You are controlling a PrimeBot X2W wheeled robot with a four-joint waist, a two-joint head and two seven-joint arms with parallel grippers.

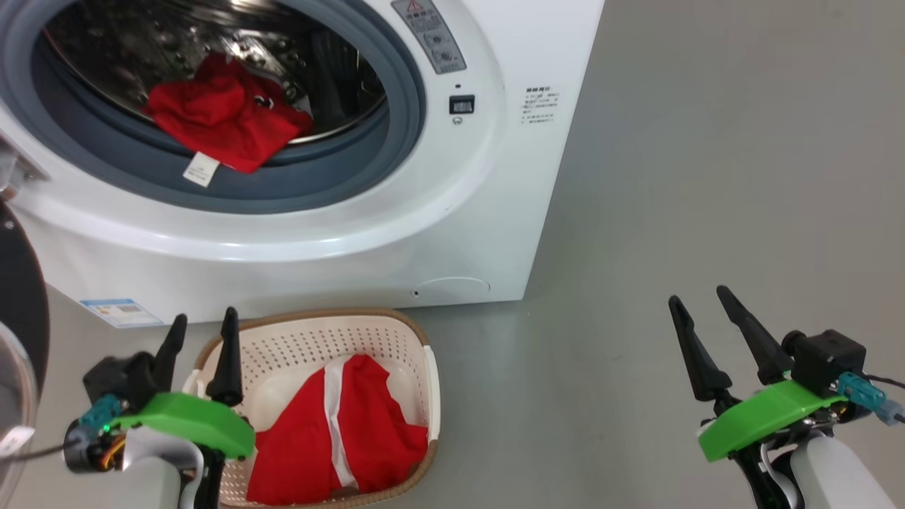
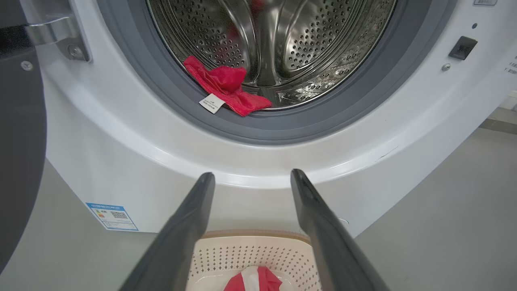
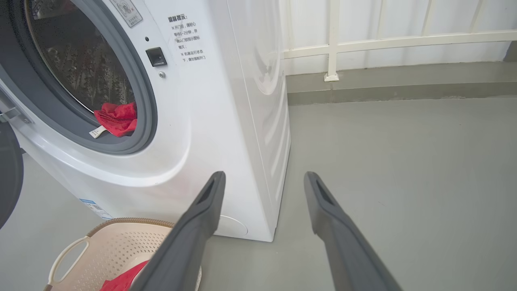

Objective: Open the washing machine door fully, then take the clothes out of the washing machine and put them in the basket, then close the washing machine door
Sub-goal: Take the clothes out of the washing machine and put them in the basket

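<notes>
Nearest to me, the left gripper hangs at the left edge of the basket. Its jaws are spread and hold nothing. In the left wrist view the two fingers point toward the washing machine, with the basket's far wall low between them. The right gripper is over the bare grey floor, well apart from the basket. Its jaws are also spread and empty.

The basket stands on the floor just before the machine's front. Inside it lies a red piece with a white stripe, crumpled and filling the near half of the basket.

At my far left I see the washing machine door. It is swung open to the left, and only part of its black rim and clear glass comes into the head view.

Low on the machine's front are a blue label and a round cap. Above them the opening is free. A second red piece lies at the bottom of the steel drum. Its front edge and a small white tag hang over the grey gasket.

Behind the machine, in the right wrist view, a white railing runs along the wall.
</notes>
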